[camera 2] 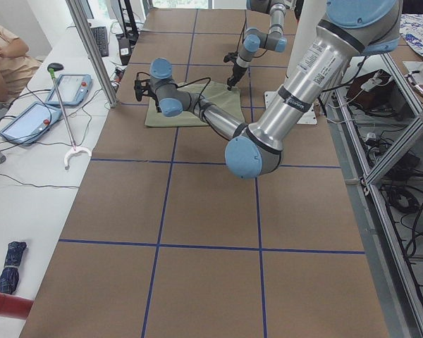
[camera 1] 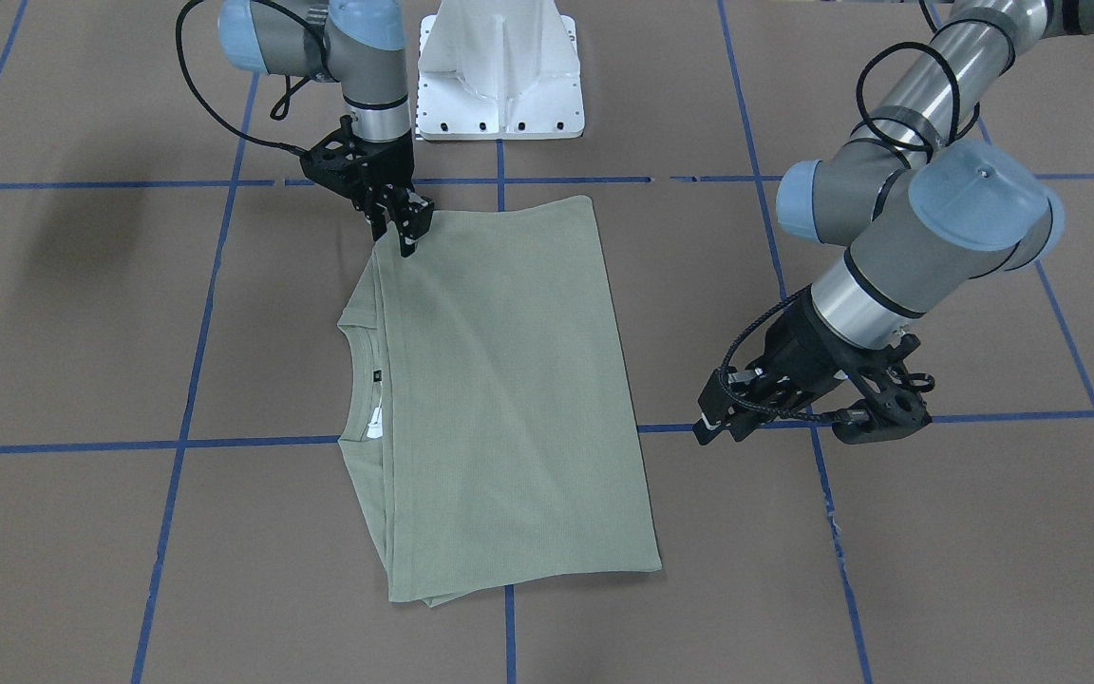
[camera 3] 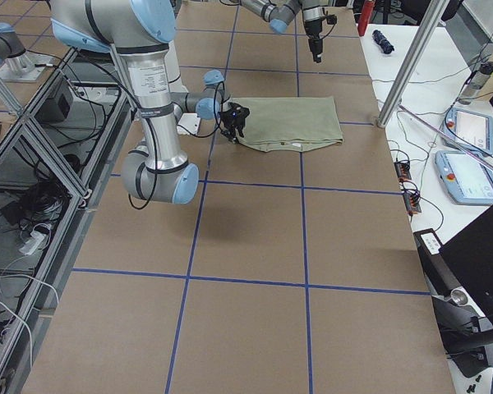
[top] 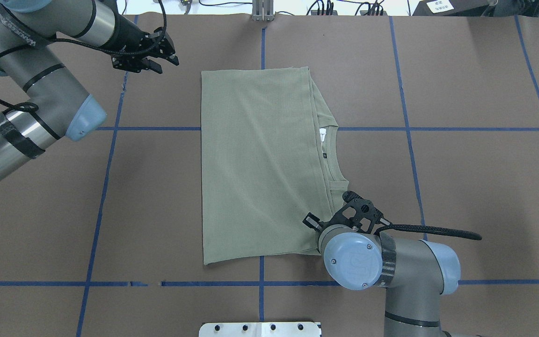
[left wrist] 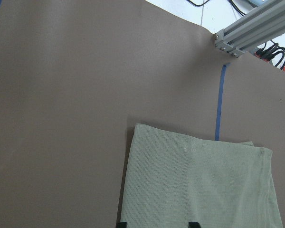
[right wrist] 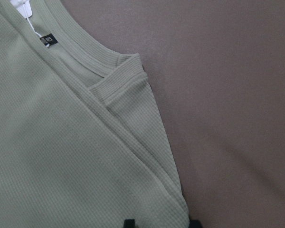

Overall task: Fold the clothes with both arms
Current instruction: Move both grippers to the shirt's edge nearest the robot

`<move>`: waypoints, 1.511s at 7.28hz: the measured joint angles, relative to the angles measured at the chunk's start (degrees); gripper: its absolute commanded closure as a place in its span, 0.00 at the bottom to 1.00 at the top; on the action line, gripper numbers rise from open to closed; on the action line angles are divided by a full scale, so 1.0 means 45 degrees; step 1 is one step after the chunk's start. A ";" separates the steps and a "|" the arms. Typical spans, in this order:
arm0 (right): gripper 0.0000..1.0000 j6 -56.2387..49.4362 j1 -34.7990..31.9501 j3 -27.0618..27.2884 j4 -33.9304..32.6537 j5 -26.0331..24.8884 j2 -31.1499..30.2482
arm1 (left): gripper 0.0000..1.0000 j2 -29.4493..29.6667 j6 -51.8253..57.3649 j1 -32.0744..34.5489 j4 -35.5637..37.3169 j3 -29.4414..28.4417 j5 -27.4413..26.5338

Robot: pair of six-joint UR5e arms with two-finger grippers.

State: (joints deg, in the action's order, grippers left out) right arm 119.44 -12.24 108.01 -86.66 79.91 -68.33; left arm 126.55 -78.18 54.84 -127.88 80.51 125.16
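The sage-green shirt [camera 1: 509, 380] lies folded into a flat rectangle on the brown table, its collar, dark neck label [camera 1: 376, 377] and white hang tag [top: 322, 135] showing at one long edge. My right gripper [camera 1: 403, 231] stands open over the shirt's near collar-side corner. In the right wrist view the shirt's edge [right wrist: 147, 156] runs between the fingertips [right wrist: 128, 223]. My left gripper [top: 166, 58] hovers open off the cloth, beside the shirt's far hem corner [left wrist: 137, 128]. Both fingertips [left wrist: 122, 224] show at the bottom of the left wrist view, spread apart.
The white base mount [camera 1: 499, 76] sits just behind the shirt on the robot's side. Blue tape lines [top: 110, 128] grid the table. An aluminium frame post [left wrist: 256, 26] stands at the far edge. A person [camera 2: 3, 53] sits at a side bench with tablets [camera 2: 74, 88].
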 measured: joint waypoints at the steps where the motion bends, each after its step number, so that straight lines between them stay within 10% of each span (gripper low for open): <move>1: 1.00 -0.0004 0.0016 0.0106 0.0000 0.0051 -0.0113 | 0.47 -0.0008 0.0005 0.0000 0.0000 0.0000 0.0000; 5: 1.00 -0.0007 0.0103 0.0654 -0.0013 0.0190 -0.0270 | 0.45 -0.0242 -0.1304 -0.0439 -0.0018 0.0274 -0.0487; 11: 1.00 0.0435 0.0260 0.1190 -0.0020 0.0140 -0.0411 | 0.42 -0.3531 -0.8009 -0.6782 0.1526 0.5388 -0.5842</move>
State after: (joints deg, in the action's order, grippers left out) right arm 121.40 -11.07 113.37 -86.75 80.54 -70.18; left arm 110.66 -114.23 24.33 -121.01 104.75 98.87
